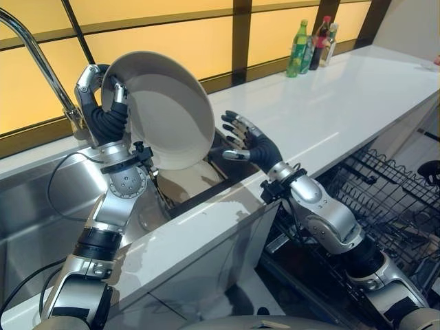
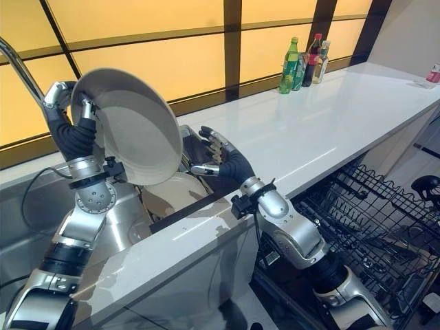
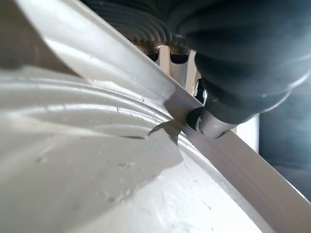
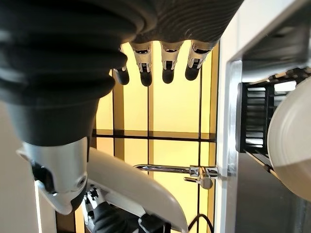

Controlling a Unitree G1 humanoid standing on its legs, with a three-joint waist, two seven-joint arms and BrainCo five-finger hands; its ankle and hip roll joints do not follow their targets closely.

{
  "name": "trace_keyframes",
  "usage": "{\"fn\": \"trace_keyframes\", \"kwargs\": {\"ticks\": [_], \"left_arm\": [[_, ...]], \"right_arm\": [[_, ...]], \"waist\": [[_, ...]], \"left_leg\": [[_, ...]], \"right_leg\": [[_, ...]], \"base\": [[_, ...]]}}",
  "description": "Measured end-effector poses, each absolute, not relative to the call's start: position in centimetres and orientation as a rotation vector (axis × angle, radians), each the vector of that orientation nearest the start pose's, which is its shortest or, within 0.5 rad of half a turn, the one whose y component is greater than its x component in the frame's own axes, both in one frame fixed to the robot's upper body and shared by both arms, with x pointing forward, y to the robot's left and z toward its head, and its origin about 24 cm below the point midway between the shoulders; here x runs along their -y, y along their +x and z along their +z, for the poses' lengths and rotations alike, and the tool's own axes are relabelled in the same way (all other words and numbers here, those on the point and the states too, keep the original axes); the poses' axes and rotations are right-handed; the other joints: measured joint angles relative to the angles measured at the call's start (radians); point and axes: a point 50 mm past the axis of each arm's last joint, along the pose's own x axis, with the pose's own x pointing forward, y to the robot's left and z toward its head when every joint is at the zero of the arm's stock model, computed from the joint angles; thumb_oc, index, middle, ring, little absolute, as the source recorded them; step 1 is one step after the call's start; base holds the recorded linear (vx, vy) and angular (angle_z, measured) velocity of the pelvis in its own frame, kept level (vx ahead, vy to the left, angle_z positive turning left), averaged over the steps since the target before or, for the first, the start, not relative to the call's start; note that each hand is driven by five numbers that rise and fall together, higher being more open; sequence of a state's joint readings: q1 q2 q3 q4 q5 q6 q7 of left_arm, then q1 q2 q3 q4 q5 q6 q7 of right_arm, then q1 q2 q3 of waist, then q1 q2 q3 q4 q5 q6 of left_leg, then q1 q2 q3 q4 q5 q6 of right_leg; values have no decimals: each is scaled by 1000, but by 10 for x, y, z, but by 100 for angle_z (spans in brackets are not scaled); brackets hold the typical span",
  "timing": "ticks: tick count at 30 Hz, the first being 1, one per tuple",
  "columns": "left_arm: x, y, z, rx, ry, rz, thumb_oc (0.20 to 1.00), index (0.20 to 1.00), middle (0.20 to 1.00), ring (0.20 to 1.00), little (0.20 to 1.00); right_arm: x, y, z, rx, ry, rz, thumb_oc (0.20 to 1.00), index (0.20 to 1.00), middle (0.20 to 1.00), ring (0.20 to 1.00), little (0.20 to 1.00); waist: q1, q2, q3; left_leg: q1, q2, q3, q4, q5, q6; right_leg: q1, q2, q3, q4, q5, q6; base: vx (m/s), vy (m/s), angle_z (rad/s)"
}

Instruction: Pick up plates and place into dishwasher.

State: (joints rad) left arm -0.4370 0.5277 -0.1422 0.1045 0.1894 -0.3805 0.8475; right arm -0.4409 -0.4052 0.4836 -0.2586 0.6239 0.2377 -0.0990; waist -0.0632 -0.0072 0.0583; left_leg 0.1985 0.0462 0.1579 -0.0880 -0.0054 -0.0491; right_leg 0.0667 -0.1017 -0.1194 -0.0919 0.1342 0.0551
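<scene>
A white plate (image 1: 168,113) stands nearly on edge in the air above the sink (image 1: 41,206), its hollow face turned toward the robot — the left hand (image 1: 103,86) pinches it at the upper rim, thumb on the inner face, fingers curled behind. The right hand (image 1: 242,139) hovers just beside the plate's lower edge with fingers spread, touching nothing. Below the plate, another plate (image 2: 172,192) lies in the sink near the tap (image 1: 38,62). Bottles (image 1: 311,45) stand far along the white table (image 1: 344,103). The plate looks stiff, glazed and slick, likely breakable — a second hold on the opposite rim would steady it best.
</scene>
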Motion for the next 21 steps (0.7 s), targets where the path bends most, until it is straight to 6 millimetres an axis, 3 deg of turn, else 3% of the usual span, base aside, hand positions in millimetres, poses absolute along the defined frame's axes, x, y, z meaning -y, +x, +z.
{"fn": "trace_keyframes", "kwargs": {"ticks": [5,21], "left_arm": [[-193,291,194,1012,489,544,200,200,200,200,200],[-191,286,195,1096,498,637,200,200,200,200,200]], "right_arm": [[63,279,148,121,101,623,1000,1000,1000,1000,1000],[61,284,141,91,109,602,1000,1000,1000,1000,1000]], "waist": [[1,-2,-17],[3,-4,-20]], "left_leg": [[0,0,1,0,0,0],[2,3,4,0,-1,-1]], "right_leg": [[-1,0,0,-1,0,0],[-2,3,0,-4,-2,-3]], "base": [[0,0,0],[0,0,0]]}}
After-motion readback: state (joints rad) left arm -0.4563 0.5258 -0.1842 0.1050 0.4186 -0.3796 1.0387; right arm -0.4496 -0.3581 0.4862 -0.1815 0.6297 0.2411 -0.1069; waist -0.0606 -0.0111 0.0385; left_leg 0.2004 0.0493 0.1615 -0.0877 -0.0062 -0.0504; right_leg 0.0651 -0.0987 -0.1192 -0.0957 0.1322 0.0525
